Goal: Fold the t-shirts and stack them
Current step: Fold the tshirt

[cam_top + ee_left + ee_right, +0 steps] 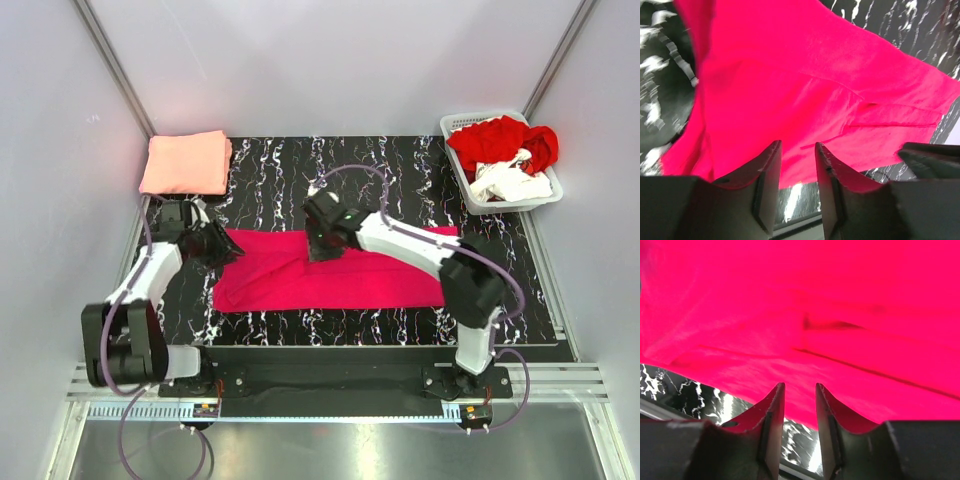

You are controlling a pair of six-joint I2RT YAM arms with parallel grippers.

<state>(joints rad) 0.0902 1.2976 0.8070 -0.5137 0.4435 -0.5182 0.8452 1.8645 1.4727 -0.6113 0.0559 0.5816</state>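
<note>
Four tees in view. Magenta tee lies flat mid-table as a long left-right strip, folded lengthwise. Salmon tee sits folded at the far left corner. Red tee and white tee are heaped in the white basket at far right.

Left gripper is low at the strip's left end, with the arm bent and reaching in from the near left. In the wrist view its fingers stand a little apart, the gap is empty, and the cloth is just past the tips.

Right gripper is at the strip's far edge near the middle, with the arm stretched leftward over the shirt from the near right. Its fingers are also slightly parted with nothing between them, tips at the cloth edge.

Table is black with white marble veining. Pale grey walls enclose the left, far and right sides, and a metal rail runs along the near edge.
</note>
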